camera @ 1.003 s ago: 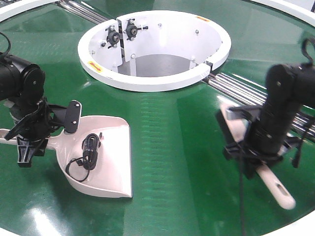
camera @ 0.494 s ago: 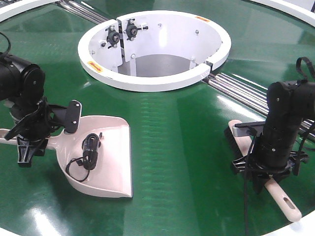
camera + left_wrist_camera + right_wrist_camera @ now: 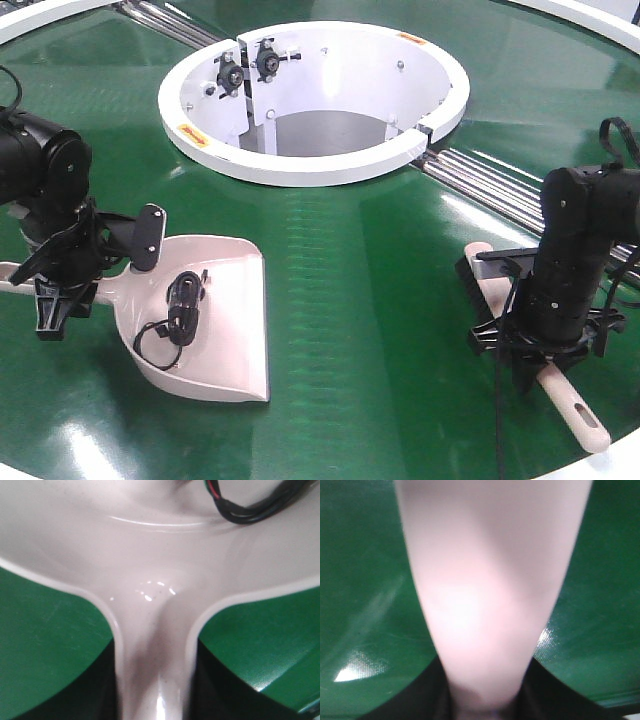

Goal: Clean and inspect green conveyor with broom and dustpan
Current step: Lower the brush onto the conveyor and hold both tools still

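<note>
Front-facing view: left claw [image 3: 60,290] grips the handle of the pale pink plastic scoop dustpan [image 3: 225,340], which lies near-left on the glossy dark-green ring conveyor [image 3: 370,290] with a black cable [image 3: 180,310] inside it. Right claw [image 3: 540,345] clamps the slim pink dark-bristled broom [image 3: 575,405], near-right. This looks like the end of the sweep. Nothing is left to sweep toward the pan's flat edge.

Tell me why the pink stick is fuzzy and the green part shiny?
Right wrist view: the broom fills the frame, blurred, with a washed-out bright patch. Front view: sharp, pale glare on the green conveyor. Left wrist view: dustpan soft, small glints.
</note>
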`<control>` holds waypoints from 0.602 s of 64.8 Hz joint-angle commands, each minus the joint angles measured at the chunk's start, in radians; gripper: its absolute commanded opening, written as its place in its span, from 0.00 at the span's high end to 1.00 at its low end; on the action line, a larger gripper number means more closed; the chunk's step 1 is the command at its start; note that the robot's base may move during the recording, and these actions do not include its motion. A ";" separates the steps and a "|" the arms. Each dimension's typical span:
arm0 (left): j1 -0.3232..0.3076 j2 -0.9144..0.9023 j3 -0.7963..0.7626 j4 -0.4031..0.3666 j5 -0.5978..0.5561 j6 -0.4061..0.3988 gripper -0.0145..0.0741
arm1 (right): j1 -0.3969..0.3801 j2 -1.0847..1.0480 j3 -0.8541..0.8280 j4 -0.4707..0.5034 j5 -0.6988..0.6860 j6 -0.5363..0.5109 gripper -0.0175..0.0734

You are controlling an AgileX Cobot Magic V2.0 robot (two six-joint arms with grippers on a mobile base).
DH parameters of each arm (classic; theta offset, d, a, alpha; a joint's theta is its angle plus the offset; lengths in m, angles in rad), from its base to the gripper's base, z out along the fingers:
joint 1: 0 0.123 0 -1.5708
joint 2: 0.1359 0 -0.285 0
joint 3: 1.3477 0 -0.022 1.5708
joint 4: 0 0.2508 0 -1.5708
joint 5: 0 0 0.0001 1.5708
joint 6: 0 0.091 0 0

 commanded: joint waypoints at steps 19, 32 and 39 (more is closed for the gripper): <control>-0.003 -0.044 -0.029 -0.005 0.007 -0.010 0.84 | -0.005 -0.025 -0.017 -0.001 -0.002 -0.004 0.72; -0.003 -0.044 -0.029 -0.014 0.025 -0.037 0.82 | -0.005 -0.025 -0.017 -0.001 -0.003 -0.005 0.72; -0.003 -0.044 -0.029 -0.021 0.041 -0.067 0.77 | -0.005 -0.025 -0.017 -0.001 0.001 -0.005 0.71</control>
